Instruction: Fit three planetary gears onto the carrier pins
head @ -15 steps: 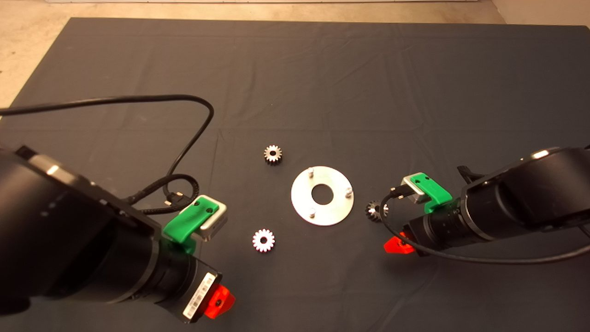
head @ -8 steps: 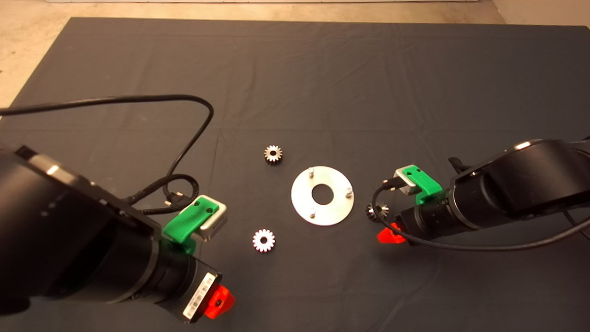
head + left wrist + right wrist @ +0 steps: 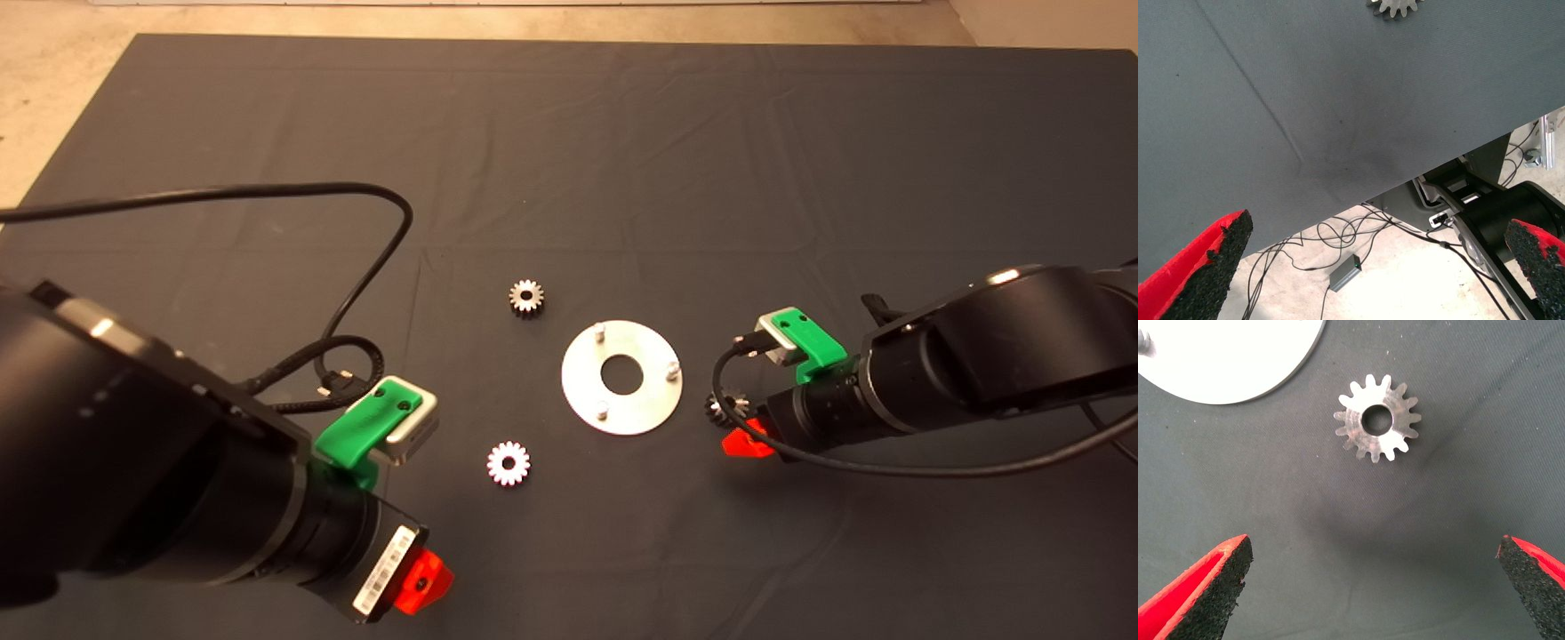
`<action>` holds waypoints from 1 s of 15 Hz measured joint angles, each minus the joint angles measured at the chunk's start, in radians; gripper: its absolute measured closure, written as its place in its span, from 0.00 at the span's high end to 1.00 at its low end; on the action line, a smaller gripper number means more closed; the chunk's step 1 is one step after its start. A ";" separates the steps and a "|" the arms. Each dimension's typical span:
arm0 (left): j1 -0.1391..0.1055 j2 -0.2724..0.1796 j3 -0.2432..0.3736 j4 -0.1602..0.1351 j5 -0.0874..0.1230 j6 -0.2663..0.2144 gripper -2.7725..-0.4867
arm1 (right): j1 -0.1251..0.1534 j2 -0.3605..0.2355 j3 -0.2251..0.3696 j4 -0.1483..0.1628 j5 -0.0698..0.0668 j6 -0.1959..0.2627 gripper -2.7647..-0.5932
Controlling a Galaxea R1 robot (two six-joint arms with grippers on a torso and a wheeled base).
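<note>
while my right gripper (image 3: 1371, 587) hangs over the mat (image 3: 622, 133) just beside the disc (image 3: 621, 377), its two red fingers (image 3: 1211, 587) stand wide apart with nothing between them. one planetary gear (image 3: 1377, 418) lies flat on the mat ahead of those fingers, bore up, close to the disc's rim but not touching it; in the head view this same gear (image 3: 722, 407) is partly hidden under my right wrist and its cable. the disc lies flat with its large centre hole open, and its three carrier pins (image 3: 600, 331) stand upright and bare, none wearing a gear. a second gear (image 3: 526, 297) rests on the mat beyond the disc toward the far side, apart from it. a third gear (image 3: 508, 463) lies on the near side of the disc, also apart from it, between the disc and my left gripper (image 3: 418, 582). my left gripper is raised, well away from the disc, its fingers (image 3: 1211, 260) spread wide and holding nothing; its wrist view shows the mat's edge, the tip of that third gear, and cables (image 3: 1338, 240) on the floor.
</note>
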 joint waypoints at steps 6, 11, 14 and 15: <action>0.000 0.000 0.000 0.000 0.000 0.000 0.99 | -0.006 0.000 -0.002 -0.019 0.000 -0.021 0.99; 0.000 0.000 0.000 0.000 0.000 0.000 0.99 | -0.042 0.000 -0.019 -0.049 0.000 -0.046 0.99; 0.000 0.000 0.000 0.000 0.000 0.000 0.99 | -0.051 0.000 -0.033 -0.063 0.000 -0.052 0.99; 0.000 0.000 0.000 0.000 0.000 0.000 0.99 | -0.053 0.000 -0.037 -0.067 0.000 -0.054 0.99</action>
